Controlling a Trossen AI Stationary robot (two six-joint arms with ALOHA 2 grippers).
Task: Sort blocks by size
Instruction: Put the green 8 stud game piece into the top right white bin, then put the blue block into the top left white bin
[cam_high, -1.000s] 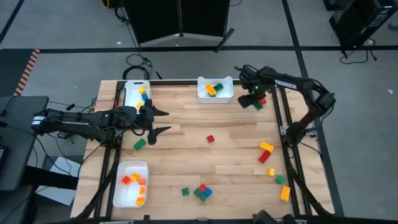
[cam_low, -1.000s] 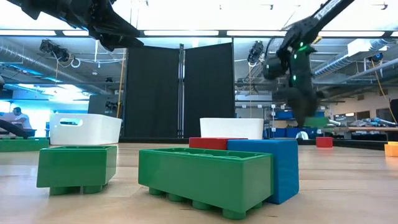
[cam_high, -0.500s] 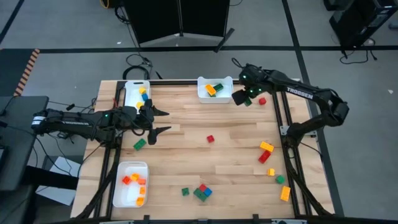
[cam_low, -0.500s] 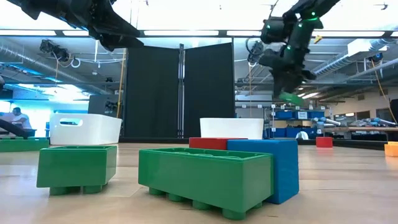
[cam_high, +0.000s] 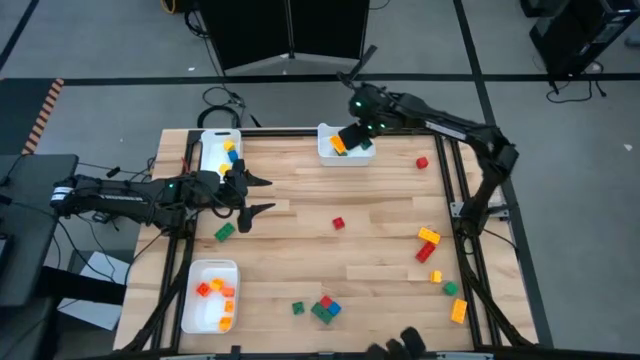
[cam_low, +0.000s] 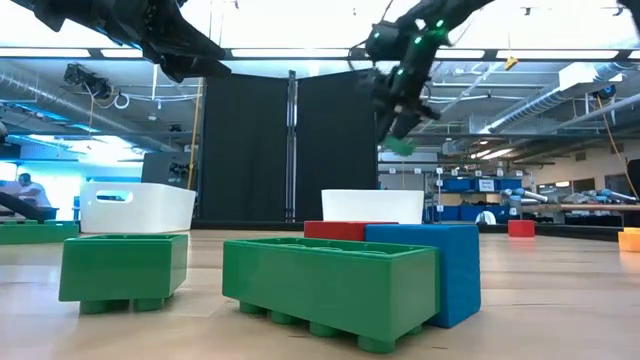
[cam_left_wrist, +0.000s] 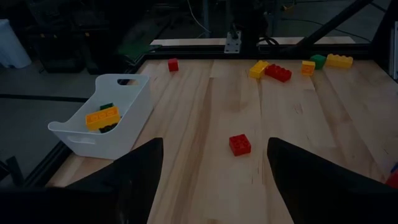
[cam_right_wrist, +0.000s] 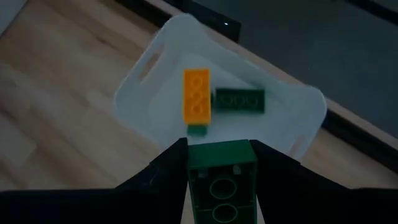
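The right gripper (cam_right_wrist: 222, 163) clamps a green block (cam_right_wrist: 222, 177) between its fingers, hovering directly above the white tray (cam_high: 328, 150) at the table's far edge, where an orange block (cam_right_wrist: 196, 94) and a dark green block (cam_right_wrist: 239, 101) already lie. The left gripper (cam_high: 258, 195) waits with its fingers spread and nothing between them over the table's left side, near a green block (cam_high: 224, 232) on the wood. More blocks lie scattered across the table (cam_high: 380, 240), among them a red block (cam_high: 338, 223) near the middle.
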